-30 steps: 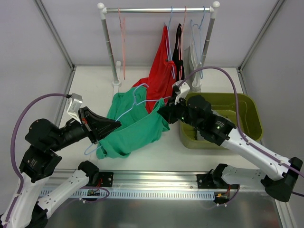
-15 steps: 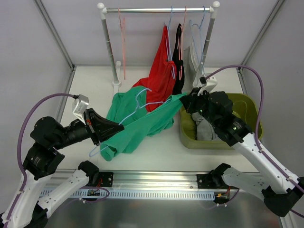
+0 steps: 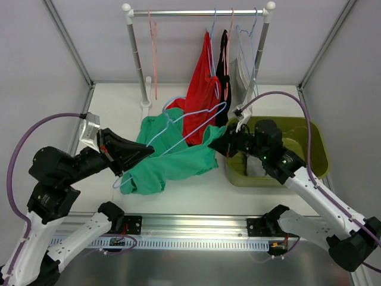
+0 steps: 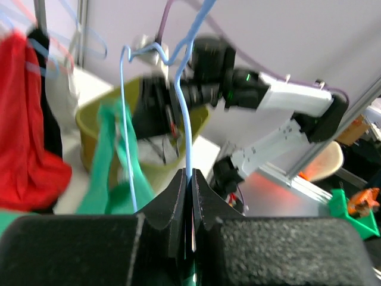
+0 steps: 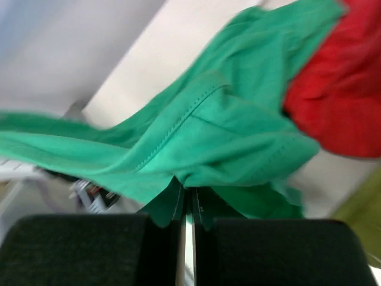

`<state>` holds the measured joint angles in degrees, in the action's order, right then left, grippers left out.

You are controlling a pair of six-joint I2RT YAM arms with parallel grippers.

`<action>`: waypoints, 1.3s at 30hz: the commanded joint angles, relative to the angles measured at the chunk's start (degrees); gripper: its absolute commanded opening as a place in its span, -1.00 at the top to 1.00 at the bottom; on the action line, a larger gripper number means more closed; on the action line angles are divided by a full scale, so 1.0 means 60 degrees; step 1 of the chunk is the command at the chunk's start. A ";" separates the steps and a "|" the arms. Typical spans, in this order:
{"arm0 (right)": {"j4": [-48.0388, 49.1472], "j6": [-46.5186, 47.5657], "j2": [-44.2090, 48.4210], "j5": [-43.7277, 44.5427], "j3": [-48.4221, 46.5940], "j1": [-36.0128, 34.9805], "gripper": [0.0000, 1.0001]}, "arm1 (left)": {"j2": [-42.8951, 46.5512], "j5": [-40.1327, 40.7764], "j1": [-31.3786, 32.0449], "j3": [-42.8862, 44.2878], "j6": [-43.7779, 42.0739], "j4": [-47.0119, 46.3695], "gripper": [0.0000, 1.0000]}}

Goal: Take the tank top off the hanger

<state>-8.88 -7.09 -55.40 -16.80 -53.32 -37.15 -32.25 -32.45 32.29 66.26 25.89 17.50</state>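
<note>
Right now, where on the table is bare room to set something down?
Free: the back-left table corner, left of the rack post; also the near strip between the green tank top and the front rail. Crowded: the middle and right, with hanger, hanging clothes and olive bin.

Bright even light, faint shadows — wrist views blurred, tank top (image 5: 226, 131) smeared.
</note>
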 commanded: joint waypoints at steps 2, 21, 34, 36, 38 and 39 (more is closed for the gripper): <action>0.2300 -0.0985 0.0661 -0.3268 0.0740 -0.0326 0.99 | -0.0571 0.0032 0.0067 -0.0598 0.0050 -0.3703 1.00; 0.1219 -0.0707 0.0827 -0.2081 0.2734 -0.2992 1.00 | -0.3880 -0.0290 0.0316 -0.2079 -0.0533 -1.6639 1.00; 0.0983 -0.0898 -0.0201 -0.0336 0.2968 -0.3653 0.67 | -0.4426 0.0437 0.0550 -0.2487 -0.2676 -1.7596 1.00; 0.0983 -0.0883 -0.0215 -0.0262 0.2983 -0.3726 0.58 | -0.3988 0.0880 0.0565 -0.2910 -0.2600 -1.7128 1.00; 0.0983 -0.0869 -0.0186 -0.0131 0.2954 -0.3755 0.61 | -0.3708 0.1392 0.0594 -0.3321 -0.2893 -1.6731 1.00; 0.0983 -0.0854 -0.0186 -0.0130 0.2969 -0.3784 0.73 | -0.3533 0.1626 0.0609 -0.3817 -0.3170 -1.6860 1.00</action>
<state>-3.81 -12.49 -56.64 -19.66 -35.73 -59.20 -57.25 -28.58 35.33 47.35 12.38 -70.19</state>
